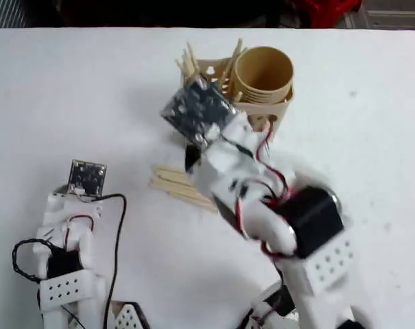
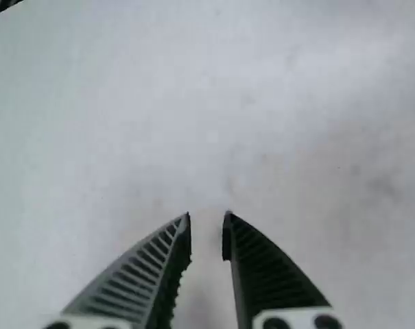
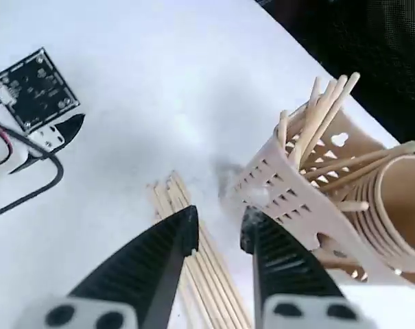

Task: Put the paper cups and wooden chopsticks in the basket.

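A pale slotted basket (image 1: 276, 113) stands at the back middle of the table and holds a stack of paper cups (image 1: 263, 72) and several wooden chopsticks (image 1: 192, 65). Several more chopsticks (image 1: 176, 184) lie flat on the table just in front of it. In the right wrist view my right gripper (image 3: 219, 229) hovers over these loose chopsticks (image 3: 167, 199), beside the basket (image 3: 282, 185). Its fingers stand slightly apart with nothing seen between them. My left gripper (image 2: 206, 226) sits low over bare table at the front left, with a narrow gap between its fingers and nothing held.
The right arm (image 1: 262, 199) stretches from the front right toward the basket. The left arm (image 1: 66, 240) sits at the front left with a black cable (image 1: 118, 226) looping beside it. A dark edge runs along the table's far side.
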### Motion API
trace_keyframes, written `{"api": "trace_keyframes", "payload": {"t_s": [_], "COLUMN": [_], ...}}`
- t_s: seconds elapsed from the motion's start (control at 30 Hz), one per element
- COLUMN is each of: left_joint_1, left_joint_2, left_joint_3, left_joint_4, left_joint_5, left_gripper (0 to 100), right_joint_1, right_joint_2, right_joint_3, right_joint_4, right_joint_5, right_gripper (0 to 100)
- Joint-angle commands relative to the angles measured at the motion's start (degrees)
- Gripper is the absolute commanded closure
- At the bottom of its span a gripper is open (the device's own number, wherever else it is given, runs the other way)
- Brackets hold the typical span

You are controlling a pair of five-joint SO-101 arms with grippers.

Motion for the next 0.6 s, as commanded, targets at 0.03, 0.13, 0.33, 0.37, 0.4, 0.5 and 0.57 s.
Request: {"api": "trace_keyframes", "payload": {"t_s": [0.03,0.13,0.33,0.37,0.4,0.5,0.57], "left_joint_1": [0.84,0.84,0.84,0.84,0.84,0.84,0.84], "left_joint_2": [-0.75,-0.75,-0.75,-0.75,-0.75,-0.75,-0.75], "left_joint_3": [-0.35,-0.35,-0.35,-0.35,-0.35,-0.35,-0.35], "left_joint_4": [-1.32,-1.32,-1.41,-1.41,-1.41,-1.41,-1.41], "left_joint_5": [0.35,0.35,0.35,0.35,0.35,0.35,0.35], "left_gripper": [91,91,91,91,91,91,91], "right_joint_1": [-0.57,-0.57,-0.57,-0.57,-0.57,-0.57,-0.57], "right_joint_2": [-7.25,-10.33,-16.48,-17.19,-17.54,-17.71,-17.71], "right_joint_3": [7.21,11.52,15.47,16.00,16.53,18.64,19.87], "right_joint_4": [-1.98,-2.86,-6.02,-6.11,-6.11,-6.20,-6.29], "right_joint_5": [-0.35,0.09,0.18,0.26,0.26,2.99,4.13], "right_gripper": [88.9,88.9,88.9,89.0,89.2,89.3,89.3]}}
